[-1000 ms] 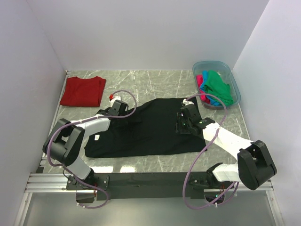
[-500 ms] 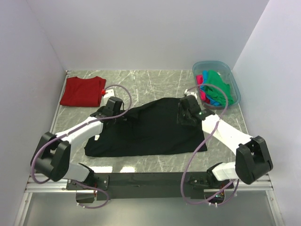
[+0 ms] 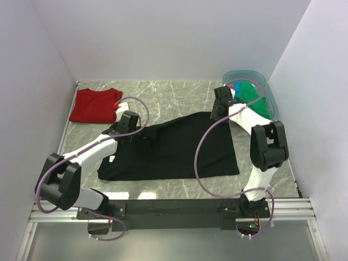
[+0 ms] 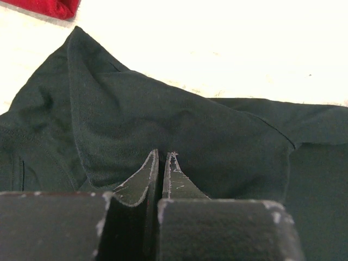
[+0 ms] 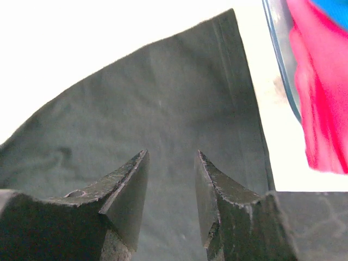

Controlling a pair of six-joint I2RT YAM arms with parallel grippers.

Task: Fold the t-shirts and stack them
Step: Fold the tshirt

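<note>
A large black t-shirt (image 3: 174, 152) lies spread on the marble table (image 3: 179, 92). My left gripper (image 3: 143, 134) is at the shirt's upper left. Its jaws are pressed together on nothing, above the black cloth (image 4: 163, 109). My right gripper (image 3: 216, 113) is open and empty, just above the shirt's far right corner (image 5: 163, 92); it also shows in the right wrist view (image 5: 171, 155). A dark red t-shirt (image 3: 95, 106) lies folded at the back left.
A translucent blue tub (image 3: 246, 73) stands at the back right, holding green (image 3: 254, 95), pink (image 5: 321, 109) and blue (image 5: 331, 8) shirts. It sits right beside my right gripper. White walls close in the table on three sides.
My right arm has swung back from the shirt's right side to its far right corner beside the tub. My left gripper has shifted slightly back and left.
</note>
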